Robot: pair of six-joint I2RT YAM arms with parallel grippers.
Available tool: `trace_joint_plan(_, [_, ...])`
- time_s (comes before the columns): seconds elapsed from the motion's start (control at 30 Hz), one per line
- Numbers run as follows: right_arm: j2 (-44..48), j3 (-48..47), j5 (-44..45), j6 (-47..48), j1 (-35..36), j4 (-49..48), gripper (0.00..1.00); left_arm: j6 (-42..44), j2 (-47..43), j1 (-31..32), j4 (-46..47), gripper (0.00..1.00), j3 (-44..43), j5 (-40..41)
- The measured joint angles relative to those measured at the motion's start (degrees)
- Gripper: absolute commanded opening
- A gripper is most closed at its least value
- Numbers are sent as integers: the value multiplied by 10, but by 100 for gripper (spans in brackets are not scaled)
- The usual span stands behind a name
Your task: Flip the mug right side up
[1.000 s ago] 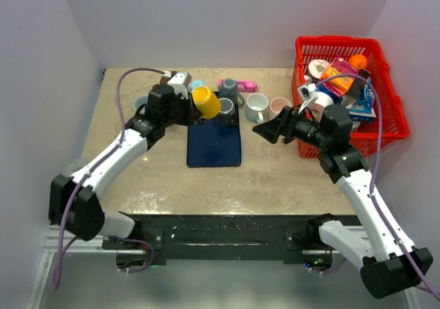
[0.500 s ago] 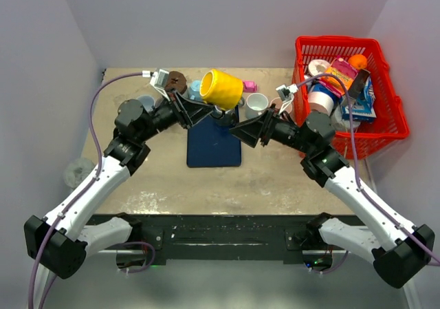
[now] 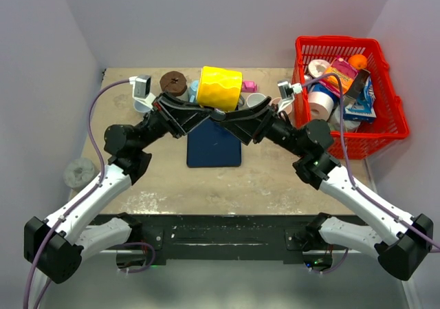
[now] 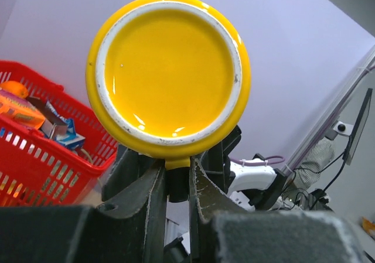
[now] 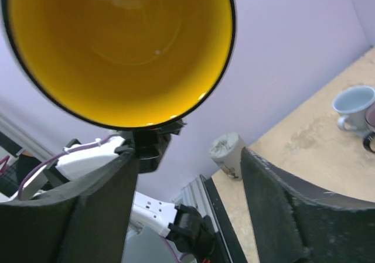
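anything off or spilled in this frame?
The yellow mug is in mid-air on its side, pinched by its handle in the left gripper, mouth toward the open right gripper. It looks empty; nothing spilled.

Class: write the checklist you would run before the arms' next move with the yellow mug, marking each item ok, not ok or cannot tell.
1. Left gripper shut on the yellow mug by its handle: ok.
2. Mug held up off the table: ok.
3. Right gripper open, ready to take hold: ok.
4. Mug's mouth faces the right gripper: ok.
5. Mug right side up: not ok, it lies sideways.
6. Right fingers clear of the rim: cannot tell.
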State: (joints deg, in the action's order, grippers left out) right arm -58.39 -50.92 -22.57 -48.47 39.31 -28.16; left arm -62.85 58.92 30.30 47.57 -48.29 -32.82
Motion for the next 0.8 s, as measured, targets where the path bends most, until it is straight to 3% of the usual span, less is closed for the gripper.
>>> trace_joint_plan(0.4, [-4,-1,6,-4,22,-91,55,-28,6,12,107,0,23,2])
trace_joint_plan(0.73, [-29,-1,9,-17,38,-147,36,-40,22,17,152,0,38,8])
trace_joint_plan(0.8, [-31,-1,9,-18,40,-149,27,-40,23,18,153,0,40,10])
